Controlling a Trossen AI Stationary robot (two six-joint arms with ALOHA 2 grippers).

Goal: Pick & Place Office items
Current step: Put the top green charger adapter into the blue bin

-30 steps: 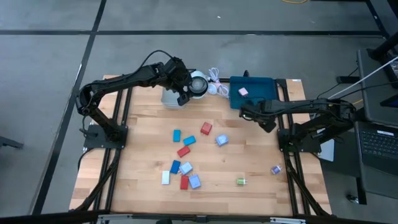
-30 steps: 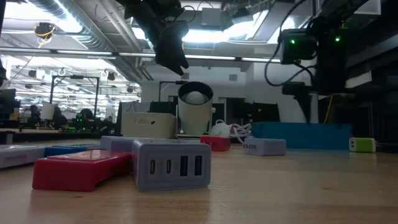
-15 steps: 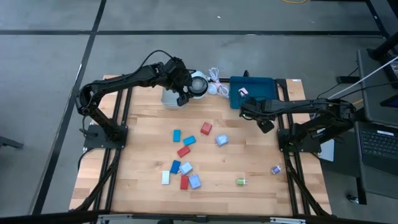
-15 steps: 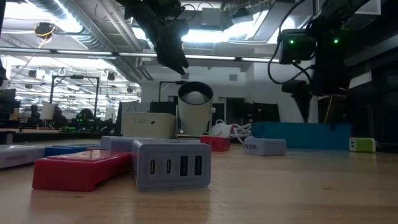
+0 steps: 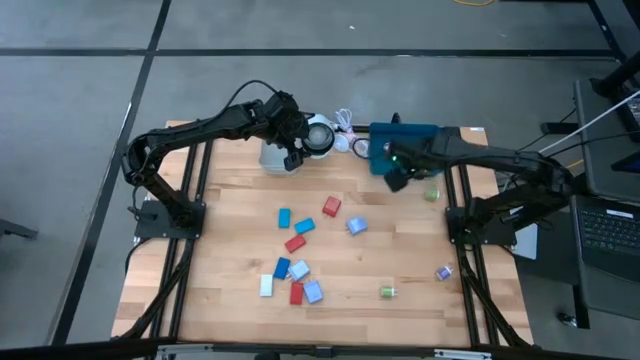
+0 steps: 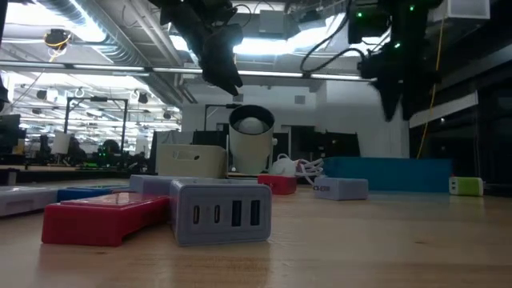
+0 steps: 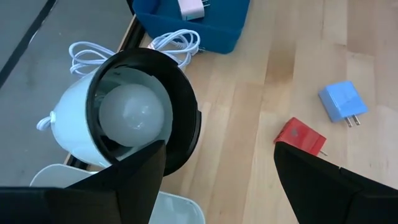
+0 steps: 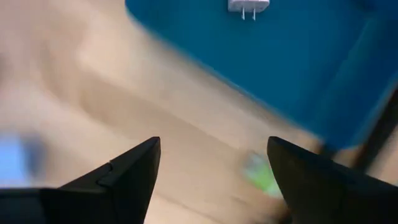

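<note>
The office items lie scattered on the wooden table: red [image 5: 331,206], blue [image 5: 284,216], light-blue [image 5: 356,225] and white [image 5: 266,285] blocks, a green bit [image 5: 388,291] and a purple bit [image 5: 443,272]. Another greenish piece [image 5: 431,193] lies near the blue tray [image 5: 420,135], and a white plug [image 8: 249,6] lies inside the tray. My left gripper [image 5: 293,152] hangs open above the grey bin [image 5: 272,157], beside the white lamp-like object [image 7: 130,118]. My right gripper [image 5: 395,178] is open and empty, raised over the tray's near-left corner.
The white round object [image 5: 318,135] stands at the far edge with its cord [image 5: 347,122] coiled between it and the tray. A red block [image 6: 104,218] and a grey charger [image 6: 218,212] lie close to the near edge. Bare wood lies to the table's right and left of the scatter.
My right gripper has risen and swung from the table just in front of the tray toward the far-left, ending over the tray's near-left corner; the greenish piece it had covered now shows in the high view. My left arm has kept still.
</note>
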